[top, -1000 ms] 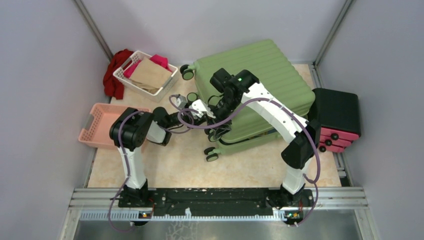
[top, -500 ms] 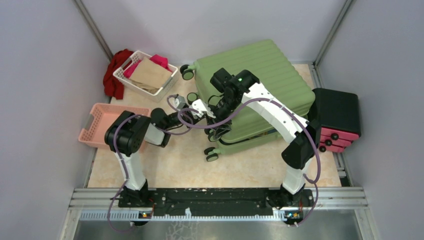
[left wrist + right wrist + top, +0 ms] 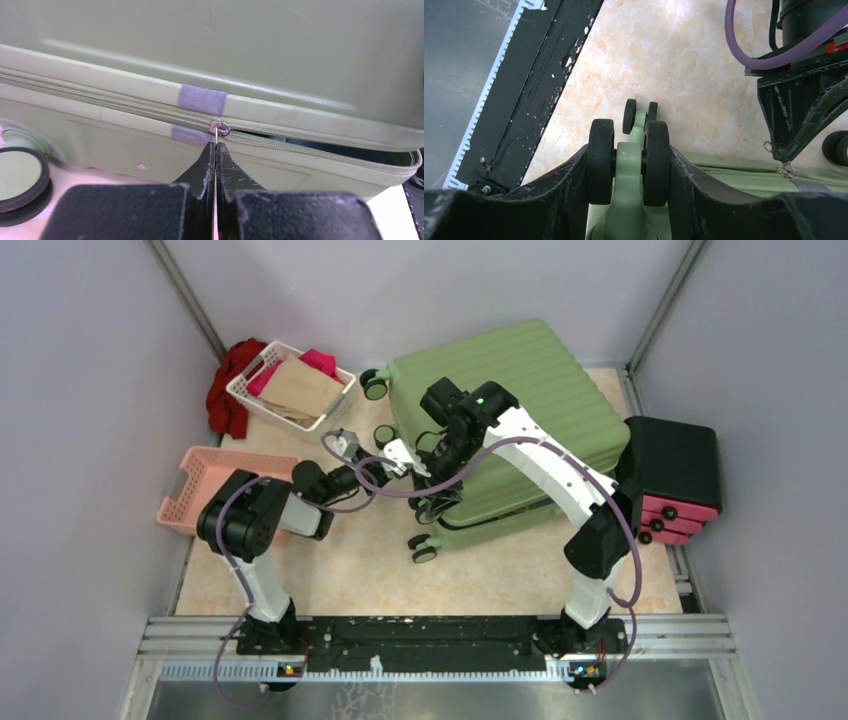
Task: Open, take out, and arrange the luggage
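**Robot laboratory test cell.** Plain grey wall panels are enclosing a small marble-patterned surface on three sides, with bare metal posts running up the corners. Two white-and-black robot arms, left and right, are standing bolted to a black base plate, which is lying on an aluminium rail along the near edge. Purple cables are looping openly along the arms. Everyday items are sitting on the surface as test props: the luggage, a white basket and a pink basket.
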Motion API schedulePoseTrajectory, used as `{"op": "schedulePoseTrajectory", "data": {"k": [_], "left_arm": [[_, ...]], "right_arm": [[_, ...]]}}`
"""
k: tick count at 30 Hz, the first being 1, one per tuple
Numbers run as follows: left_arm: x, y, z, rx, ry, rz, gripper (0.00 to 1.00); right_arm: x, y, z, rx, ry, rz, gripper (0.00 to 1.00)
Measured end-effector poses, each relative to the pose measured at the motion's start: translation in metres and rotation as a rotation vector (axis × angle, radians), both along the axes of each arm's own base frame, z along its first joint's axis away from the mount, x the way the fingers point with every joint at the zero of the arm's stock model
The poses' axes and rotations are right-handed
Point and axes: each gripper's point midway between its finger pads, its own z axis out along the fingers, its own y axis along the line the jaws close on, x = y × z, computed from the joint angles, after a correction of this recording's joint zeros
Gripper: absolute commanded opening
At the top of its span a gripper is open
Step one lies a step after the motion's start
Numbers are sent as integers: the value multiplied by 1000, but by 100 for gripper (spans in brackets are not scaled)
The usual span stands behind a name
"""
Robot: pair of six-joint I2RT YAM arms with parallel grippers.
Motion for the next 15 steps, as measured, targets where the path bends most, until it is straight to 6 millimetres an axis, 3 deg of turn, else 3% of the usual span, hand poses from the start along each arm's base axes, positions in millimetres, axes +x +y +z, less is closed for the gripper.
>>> {"op": "schedulePoseTrajectory", "data": {"k": [4,15], "left_arm": [[10,8,5,-6,25,51,0],[62,12,7,30,132,169,0]], "right_arm": [[0,1,1,3,-2,-3,0],[0,0,2,10,-10,-6,0]]}}
